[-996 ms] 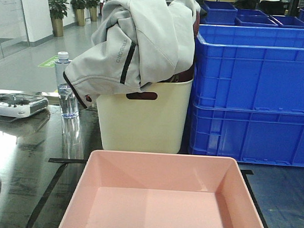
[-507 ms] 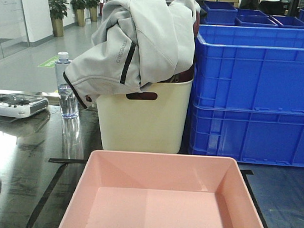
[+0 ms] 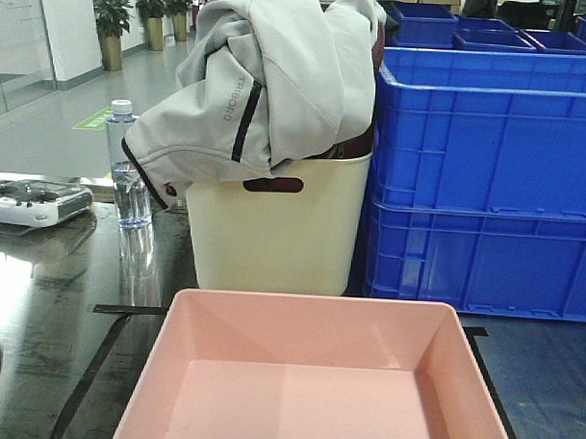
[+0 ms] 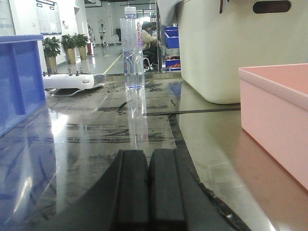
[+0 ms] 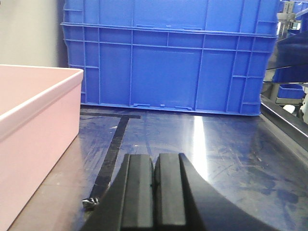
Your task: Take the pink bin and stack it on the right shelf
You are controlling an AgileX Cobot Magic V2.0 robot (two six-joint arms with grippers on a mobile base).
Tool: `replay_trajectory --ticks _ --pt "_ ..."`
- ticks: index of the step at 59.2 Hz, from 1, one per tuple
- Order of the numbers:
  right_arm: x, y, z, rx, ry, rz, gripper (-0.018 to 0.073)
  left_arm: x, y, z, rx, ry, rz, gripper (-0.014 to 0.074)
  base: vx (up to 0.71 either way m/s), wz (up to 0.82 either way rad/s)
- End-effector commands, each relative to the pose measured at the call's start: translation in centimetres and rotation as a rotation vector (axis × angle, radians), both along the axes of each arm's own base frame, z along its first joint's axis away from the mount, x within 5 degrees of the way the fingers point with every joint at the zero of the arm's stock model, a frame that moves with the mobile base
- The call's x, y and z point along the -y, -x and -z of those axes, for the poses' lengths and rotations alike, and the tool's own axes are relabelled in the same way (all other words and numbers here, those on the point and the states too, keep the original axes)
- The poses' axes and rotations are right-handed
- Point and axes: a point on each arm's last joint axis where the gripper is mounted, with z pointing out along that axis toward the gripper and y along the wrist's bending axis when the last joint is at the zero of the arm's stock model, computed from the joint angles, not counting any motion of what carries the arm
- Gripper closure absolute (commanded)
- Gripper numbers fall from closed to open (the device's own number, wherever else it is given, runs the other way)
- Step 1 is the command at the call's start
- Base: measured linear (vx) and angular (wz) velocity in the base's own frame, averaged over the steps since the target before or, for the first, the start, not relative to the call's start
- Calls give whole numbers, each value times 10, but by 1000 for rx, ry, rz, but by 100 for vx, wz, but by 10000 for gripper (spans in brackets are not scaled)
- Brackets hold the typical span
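The pink bin [image 3: 314, 303] is a shallow pale-pink tub, empty, standing at the near middle of the reflective grey metal shelf [image 3: 547, 383] that is marked with black tape lines. In the left wrist view the bin [image 4: 274, 108] lies to the right of my left gripper [image 4: 149, 153], which is shut on nothing and sits low over the surface, apart from the bin. The right wrist view has the bin [image 5: 33, 120] to the left of my right gripper [image 5: 155, 158], also shut and empty, over the shelf [image 5: 216, 144]. Neither gripper shows in the front view.
A taller cream bin [image 3: 273, 233] draped with a grey jacket [image 3: 269, 74] stands just behind the pink bin. Stacked blue crates [image 3: 487, 178] fill the back right. A water bottle [image 3: 126, 166] and a white controller [image 3: 34, 203] are back left. Another blue crate [image 4: 17, 82] is on the left.
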Motion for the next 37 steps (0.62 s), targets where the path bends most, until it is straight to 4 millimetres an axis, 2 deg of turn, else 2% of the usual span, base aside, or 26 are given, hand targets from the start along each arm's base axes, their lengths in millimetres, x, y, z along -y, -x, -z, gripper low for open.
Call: replay_trajectory --ticks 1,37 --pt "0 2 -7 100 17 -2 571 1 2 -4 90 10 10 603 0 0" --pt "0 1 -7 98 17 -2 568 1 2 -4 90 10 10 603 0 0"
